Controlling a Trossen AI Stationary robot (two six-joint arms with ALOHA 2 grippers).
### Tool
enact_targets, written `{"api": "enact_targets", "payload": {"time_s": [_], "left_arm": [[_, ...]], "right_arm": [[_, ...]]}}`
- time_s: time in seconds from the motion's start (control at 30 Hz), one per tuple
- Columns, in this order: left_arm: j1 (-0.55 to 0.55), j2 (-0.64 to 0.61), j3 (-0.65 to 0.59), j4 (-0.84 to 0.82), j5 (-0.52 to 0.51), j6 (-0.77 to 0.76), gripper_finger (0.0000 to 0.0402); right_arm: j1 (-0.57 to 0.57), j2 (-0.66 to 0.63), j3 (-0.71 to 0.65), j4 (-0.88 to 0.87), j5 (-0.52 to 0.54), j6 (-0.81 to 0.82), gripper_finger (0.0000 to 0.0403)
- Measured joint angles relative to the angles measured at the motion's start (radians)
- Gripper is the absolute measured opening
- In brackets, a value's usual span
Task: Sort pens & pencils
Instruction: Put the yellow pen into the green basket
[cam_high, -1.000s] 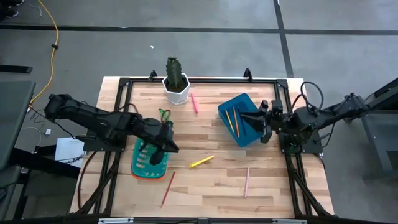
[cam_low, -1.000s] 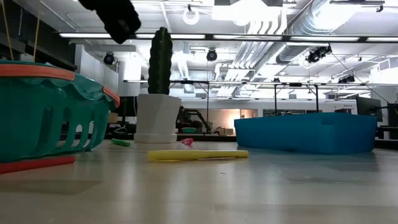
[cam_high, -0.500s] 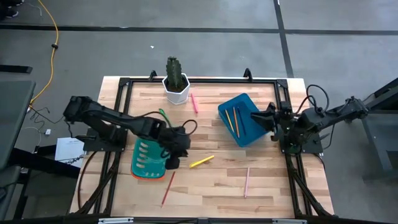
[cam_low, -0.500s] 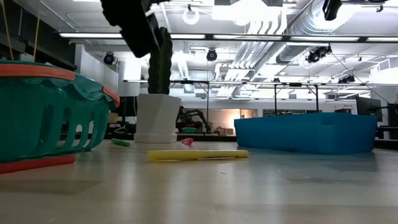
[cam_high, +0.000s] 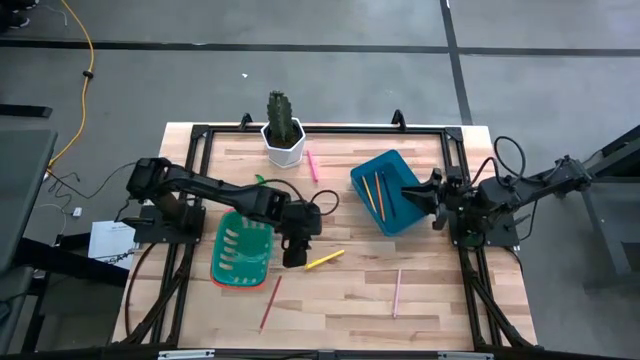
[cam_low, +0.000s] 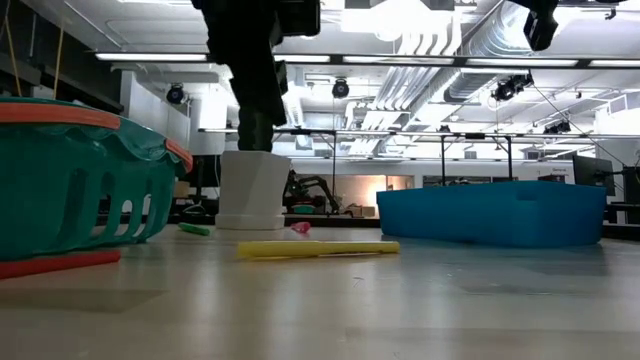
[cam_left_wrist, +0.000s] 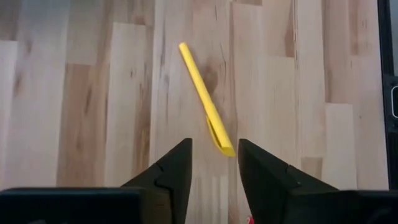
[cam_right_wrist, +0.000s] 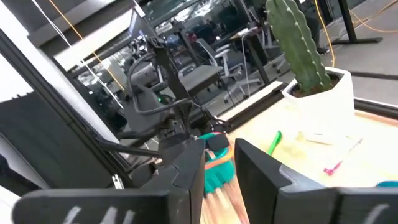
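Note:
The yellow pen (cam_high: 324, 260) lies flat on the table just right of the teal basket (cam_high: 242, 255). My left gripper (cam_high: 294, 258) hangs open over the pen's left end (cam_left_wrist: 222, 147), pointing steeply down, its fingertips (cam_left_wrist: 180, 163) clear of the pen. The green pen (cam_high: 258, 180) and the pink pen (cam_high: 312, 165) lie near the cactus pot (cam_high: 283, 130). A yellow, an orange and a dark blue pencil lie in the blue bin (cam_high: 392, 165). A dark red pencil (cam_high: 270, 303) and a salmon pencil (cam_high: 397, 292) lie near the front edge. My right gripper (cam_high: 412, 190) waits open and level at the bin's right side.
The cactus pot stands at the far edge, behind the left arm in the low view (cam_low: 255, 190). Bare wood lies between basket and bin and along the front edge. A black frame (cam_high: 320, 128) runs around the table.
My left gripper has swung from above the basket toward the table's right, tipping downward and sinking, and now stands over the yellow pen's left end. My right gripper has drawn back a little toward the right edge and sunk. Pens and pencils have kept still.

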Motion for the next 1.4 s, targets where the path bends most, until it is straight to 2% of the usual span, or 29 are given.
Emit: {"api": "enact_targets", "payload": {"time_s": [0.17,0.4,0.57,0.9,1.1,1.23,1.3,1.4], "left_arm": [[-0.008,0.031,0.000,0.008,0.000,-0.028,0.0111],[-0.032,0.048,0.000,0.062,-0.034,-0.185,0.0099],[-0.057,0.048,0.000,0.054,-0.100,-0.281,0.0099],[-0.062,0.110,0.010,-0.013,-0.092,-0.396,0.0099],[-0.074,0.201,0.122,-0.031,-0.094,-0.411,0.0099],[-0.089,0.265,0.209,-0.093,-0.117,-0.402,0.0099],[-0.090,0.289,0.239,-0.187,-0.118,-0.396,0.0099],[-0.088,0.319,0.282,-0.206,-0.116,-0.391,0.0099]], "right_arm": [[0.000,-0.026,0.000,-0.025,0.000,-0.003,0.0081],[-0.003,-0.080,0.000,-0.143,0.000,-0.026,0.0081],[-0.003,-0.121,0.000,-0.209,-0.068,-0.027,0.0081],[-0.003,-0.182,0.000,-0.284,-0.133,-0.030,0.0081],[-0.003,-0.223,0.000,-0.310,-0.171,-0.032,0.0081],[-0.003,-0.246,0.000,-0.337,-0.181,-0.032,0.0081],[-0.003,-0.253,0.000,-0.333,-0.179,-0.037,0.0081],[-0.003,-0.270,0.000,-0.343,-0.189,-0.042,0.0081]]}}
